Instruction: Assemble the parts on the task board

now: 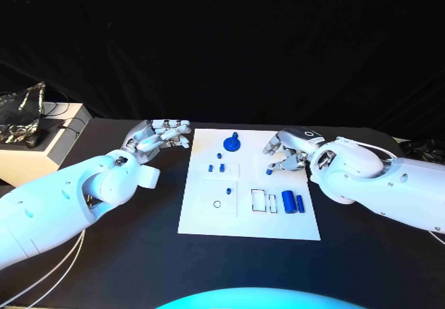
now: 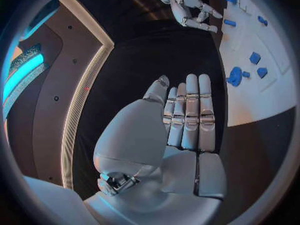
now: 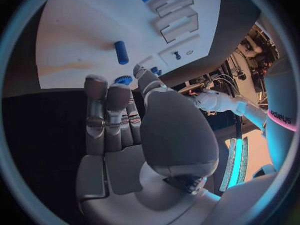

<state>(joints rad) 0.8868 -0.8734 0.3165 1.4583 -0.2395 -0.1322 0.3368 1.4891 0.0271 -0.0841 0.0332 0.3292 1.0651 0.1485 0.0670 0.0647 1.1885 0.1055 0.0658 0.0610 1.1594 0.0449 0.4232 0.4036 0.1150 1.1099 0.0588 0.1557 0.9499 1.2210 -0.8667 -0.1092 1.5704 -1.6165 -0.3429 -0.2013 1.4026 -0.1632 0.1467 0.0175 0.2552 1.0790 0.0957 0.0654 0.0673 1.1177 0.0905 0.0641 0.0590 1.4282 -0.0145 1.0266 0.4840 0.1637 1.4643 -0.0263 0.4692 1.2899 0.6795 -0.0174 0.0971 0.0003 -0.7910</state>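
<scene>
Nearest the camera, low in the frame, the board's (image 1: 249,222) front edge lies bare. At centre right two cylinders (image 1: 293,201) lie beside empty slots (image 1: 263,200); pegs (image 1: 216,167) sit at centre, a wheel (image 1: 232,142) at the top. Left hand (image 1: 159,138), upper left and off the board, has fingers straight and together, holding nothing. Right hand (image 1: 287,152) hovers over the board's upper right edge, fingers loosely curled, empty, near a small part (image 1: 270,172). Risk: a descending finger may knock that loose part away.
</scene>
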